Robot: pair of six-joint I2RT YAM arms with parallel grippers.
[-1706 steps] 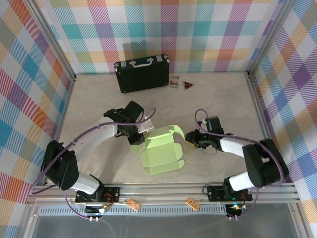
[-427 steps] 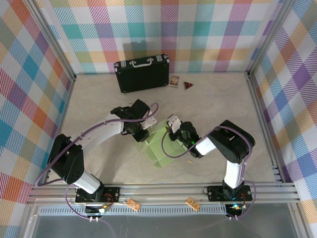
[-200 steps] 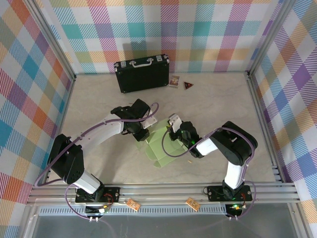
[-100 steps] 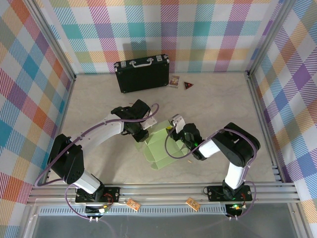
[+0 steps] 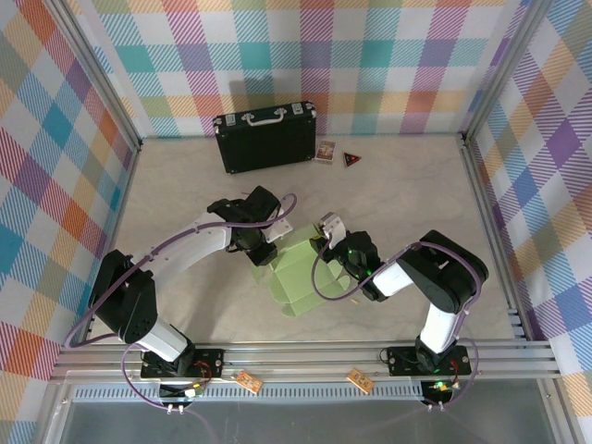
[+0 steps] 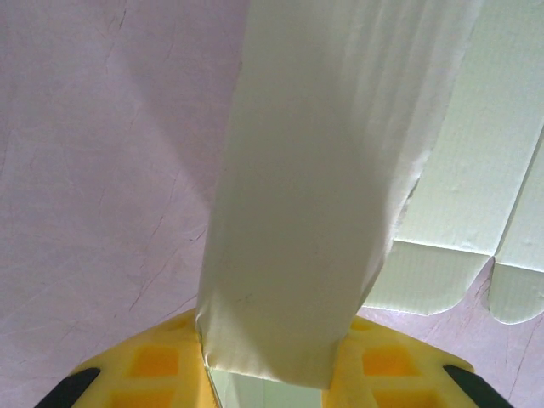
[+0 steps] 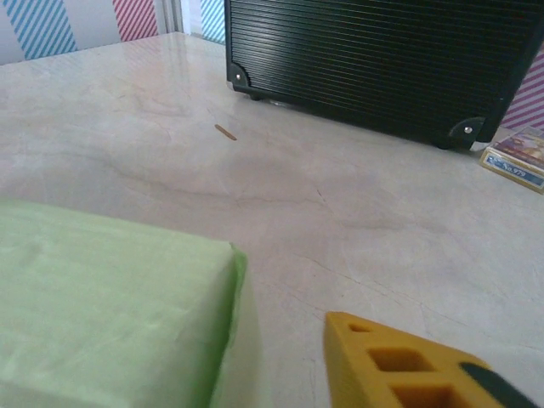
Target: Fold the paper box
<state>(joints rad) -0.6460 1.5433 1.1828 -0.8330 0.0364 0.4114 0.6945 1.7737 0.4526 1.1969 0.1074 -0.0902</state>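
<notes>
The pale-green paper box point(image 5: 301, 276) lies partly folded at centre frame on the marbled worktop point(image 5: 185, 185), between the two arms. The left fingers point(image 6: 153, 370) pinch one raised flap by its edge. The right fingers point(image 7: 399, 365) sit just beside the box; they are partly open. A black suitcase point(image 5: 266, 137) stands at upper centre.

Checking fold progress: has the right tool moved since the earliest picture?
Yes. The right tool has gone left and away from the arm bases, toward the black case, and is now by the paper box's far edge.
</notes>
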